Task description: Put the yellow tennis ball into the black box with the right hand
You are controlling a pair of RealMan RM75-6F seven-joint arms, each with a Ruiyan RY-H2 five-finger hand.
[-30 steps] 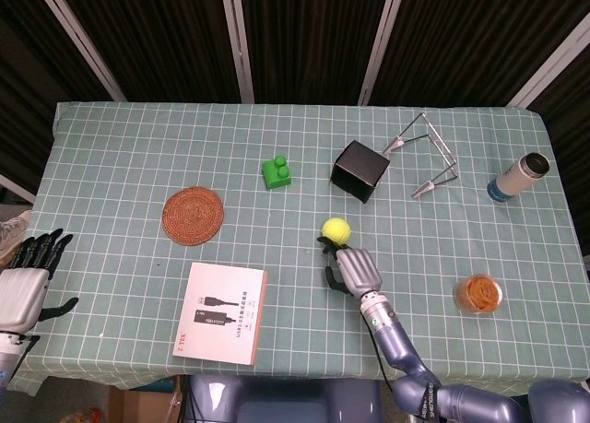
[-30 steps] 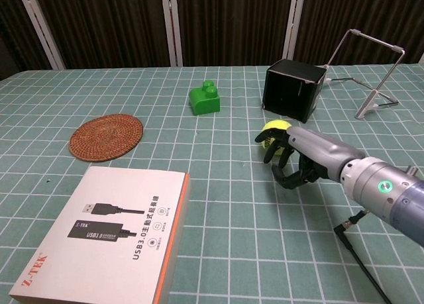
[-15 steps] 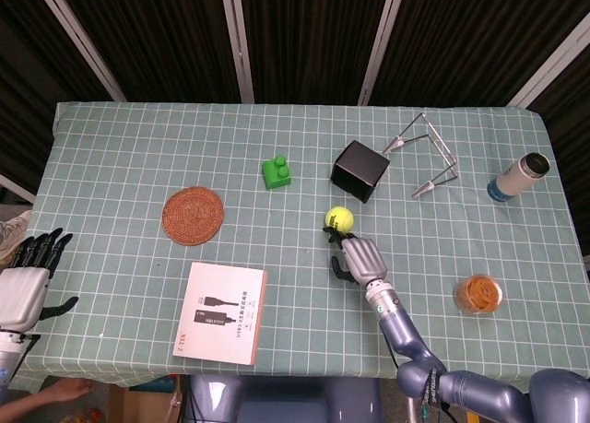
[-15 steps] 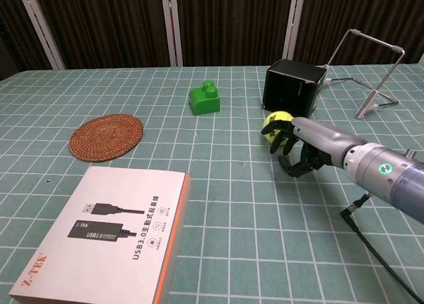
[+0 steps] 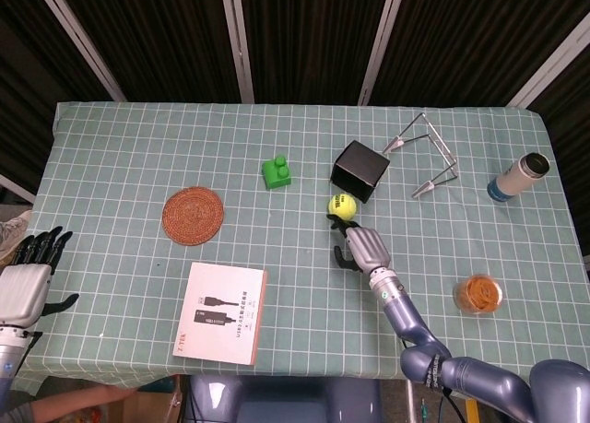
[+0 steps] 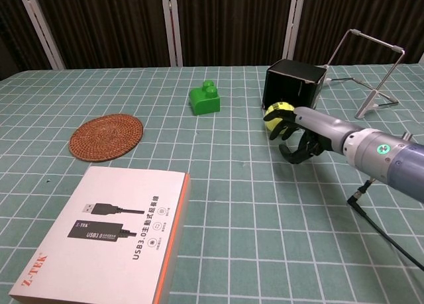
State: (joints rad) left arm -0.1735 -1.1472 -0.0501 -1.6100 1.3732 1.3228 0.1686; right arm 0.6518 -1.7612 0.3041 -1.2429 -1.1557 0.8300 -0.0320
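The yellow tennis ball (image 5: 341, 205) (image 6: 274, 110) lies on the checked cloth just in front of the black box (image 5: 360, 170) (image 6: 291, 89), almost touching its near side. My right hand (image 5: 361, 248) (image 6: 303, 136) is on the near side of the ball, palm down, fingers spread and curved. Its fingertips touch the ball's near side but do not wrap round it. The box's opening faces my right hand. My left hand (image 5: 26, 280) is held above the table's near left corner with its fingers stretched out, holding nothing.
A green brick (image 5: 276, 172) sits left of the box, a woven coaster (image 5: 194, 215) further left, and a white USB carton (image 5: 221, 312) near the front edge. A wire stand (image 5: 424, 156), a flask (image 5: 518, 176) and an orange dish (image 5: 478, 293) are to the right.
My right hand has slid forward toward the black box, and the ball has rolled ahead of its fingertips until it is close to the box. The left hand has stayed put.
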